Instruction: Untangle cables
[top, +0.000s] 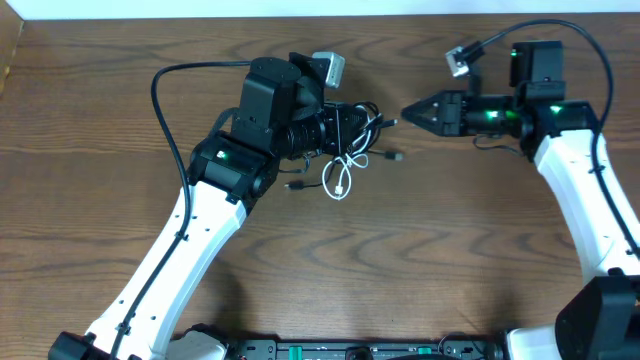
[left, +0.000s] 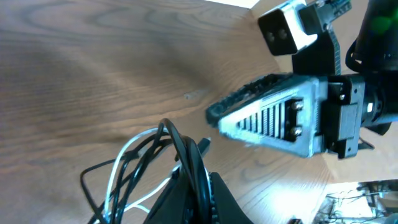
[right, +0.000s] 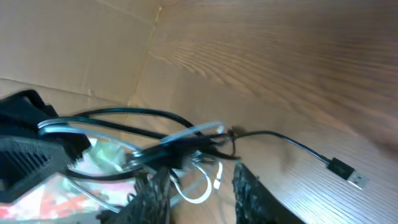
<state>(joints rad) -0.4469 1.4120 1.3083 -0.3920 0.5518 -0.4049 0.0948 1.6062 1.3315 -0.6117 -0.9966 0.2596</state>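
The cables (top: 352, 150) are a tangle of thin black cords and one white cord (top: 341, 182) at the table's middle back. My left gripper (top: 350, 126) is shut on black strands of the bundle, and the left wrist view shows them pinched between its fingers (left: 193, 193), with loose loops (left: 134, 155) spreading left. My right gripper (top: 408, 112) points left, just right of the tangle and apart from it. In the right wrist view its fingers (right: 202, 193) are open, with the bundle (right: 180, 146) just ahead. A black cord with a USB plug (right: 345, 171) trails away.
The left arm's thick black wire (top: 165, 85) arcs over the table at back left. The table's back edge (top: 200, 15) lies close behind both grippers. A cardboard wall (right: 74, 43) stands beyond the table. The right gripper also shows in the left wrist view (left: 214, 115).
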